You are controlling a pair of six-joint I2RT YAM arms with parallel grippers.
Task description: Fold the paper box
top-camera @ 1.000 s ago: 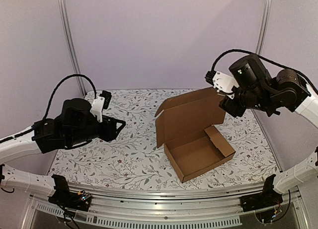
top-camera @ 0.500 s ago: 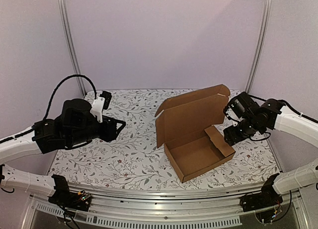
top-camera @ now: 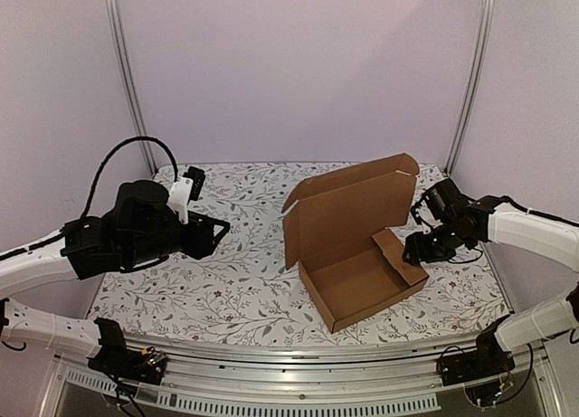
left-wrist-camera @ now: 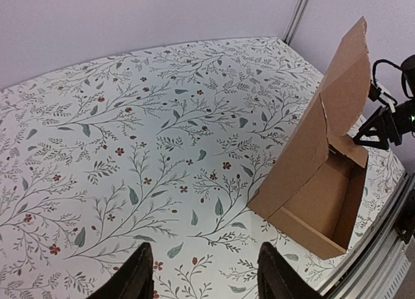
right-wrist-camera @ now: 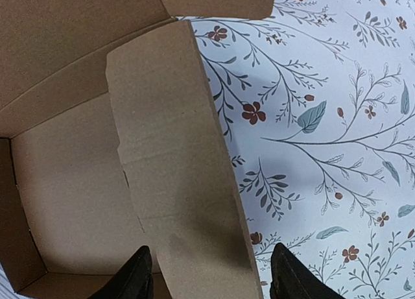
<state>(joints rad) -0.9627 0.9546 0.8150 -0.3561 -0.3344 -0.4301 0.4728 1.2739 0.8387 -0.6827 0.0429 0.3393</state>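
Well, the box (top-camera: 362,254) sits right of centre on the table (top-camera: 226,290), its tray open to the ceiling and its lid (top-camera: 348,204) standing upright along the far-left side, presumably so that the walls can be dealt with before the lid comes over. The right gripper (top-camera: 414,250) is down low just beside the right side flap (right-wrist-camera: 175,150), which leans inward rather than standing square. Its fingers (right-wrist-camera: 136,276) are spread with nothing pinched, and the flap lies below the gap between them, so I'd guess it is lining up to tip that flap further in. The left gripper (top-camera: 220,229) hovers well to the left of the box, fingers spread and empty, and appears to be waiting, perhaps to steady the lid.
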